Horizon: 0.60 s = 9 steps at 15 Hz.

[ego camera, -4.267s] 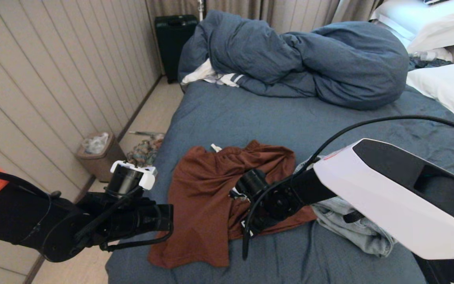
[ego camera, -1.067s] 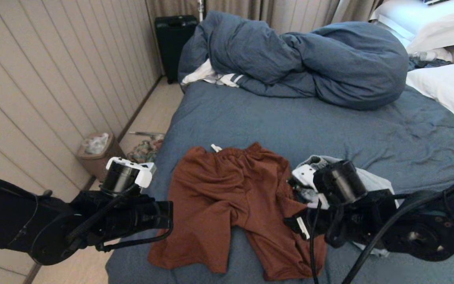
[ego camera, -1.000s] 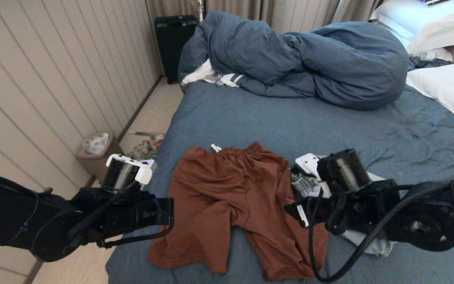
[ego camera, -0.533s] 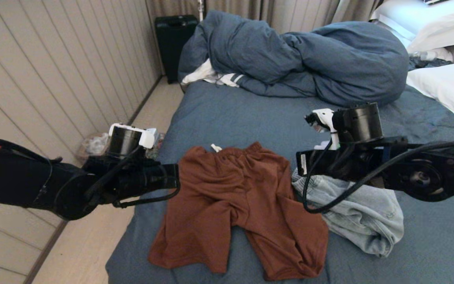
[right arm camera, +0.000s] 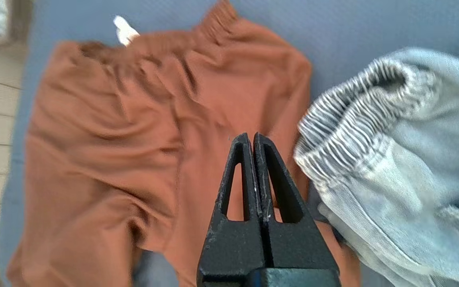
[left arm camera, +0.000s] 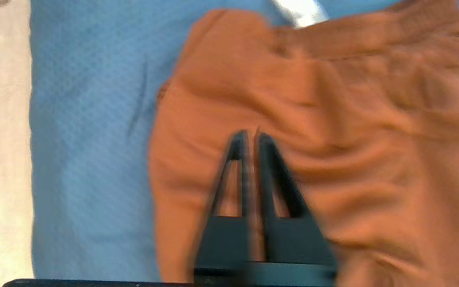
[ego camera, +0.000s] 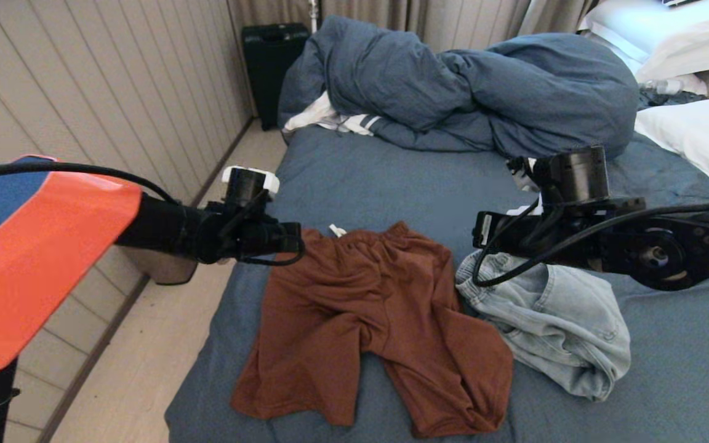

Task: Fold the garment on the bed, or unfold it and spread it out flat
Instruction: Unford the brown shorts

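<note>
Rust-brown shorts (ego camera: 367,320) lie spread flat on the slate-blue bed (ego camera: 404,184).

The bed (ego camera: 391,178) has a wrinkled blue sheet. On it lie rust-brown shorts (ego camera: 360,320), pale denim pants (ego camera: 557,320) just beside them, a bunched blue duvet (ego camera: 471,92) and white pillows (ego camera: 693,135).
</note>
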Motion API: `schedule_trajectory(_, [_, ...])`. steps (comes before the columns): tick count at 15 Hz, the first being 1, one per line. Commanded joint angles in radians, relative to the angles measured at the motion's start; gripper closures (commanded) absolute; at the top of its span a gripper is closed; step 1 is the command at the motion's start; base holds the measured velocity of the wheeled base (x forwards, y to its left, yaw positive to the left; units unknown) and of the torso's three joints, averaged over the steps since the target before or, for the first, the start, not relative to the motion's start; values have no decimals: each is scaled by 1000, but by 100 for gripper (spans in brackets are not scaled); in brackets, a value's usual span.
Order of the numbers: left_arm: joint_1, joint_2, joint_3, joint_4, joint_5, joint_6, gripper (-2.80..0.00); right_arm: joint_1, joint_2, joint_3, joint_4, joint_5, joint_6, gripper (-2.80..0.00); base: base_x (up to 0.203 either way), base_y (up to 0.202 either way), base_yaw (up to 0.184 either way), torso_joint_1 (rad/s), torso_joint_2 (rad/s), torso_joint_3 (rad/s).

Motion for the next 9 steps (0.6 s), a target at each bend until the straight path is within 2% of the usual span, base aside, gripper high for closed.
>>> schedule_trajectory(1, [20, 150, -108, 16, 1, 9, -280, 0, 16, 20, -5, 0, 1, 0, 0, 0, 0, 0, 0, 0])
schedule_trajectory(4, [64, 274, -252, 12, 2, 23, -280, 1, 42, 45, -37, 0, -3, 0, 0, 0, 0, 0, 0, 0])
schedule_trajectory(5, [86, 298, -279, 11, 2, 50, -280, 0, 53, 52, -59, 0, -5, 0, 0, 0, 0, 0, 0, 0])
schedule_trajectory(9, [112, 354, -314, 5, 2, 99, -280, 1, 68, 76, -85, 0, -6, 0, 0, 0, 0, 0, 0, 0])
